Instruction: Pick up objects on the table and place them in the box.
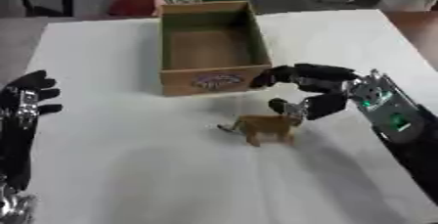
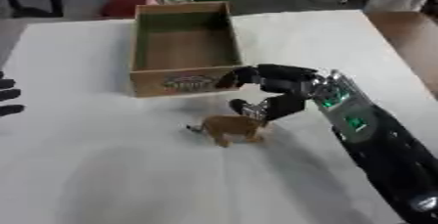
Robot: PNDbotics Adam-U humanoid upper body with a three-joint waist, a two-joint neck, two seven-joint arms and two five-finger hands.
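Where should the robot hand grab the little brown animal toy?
Probably round its body, coming from above on its right. The brown toy animal stands on thin legs on the table, and the right robot hand already hovers there, fingers curled.

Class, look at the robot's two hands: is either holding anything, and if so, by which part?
Cannot be told for sure. The right hand curls at one end of the brown toy animal standing on the table; contact is unclear. The left hand holds nothing.
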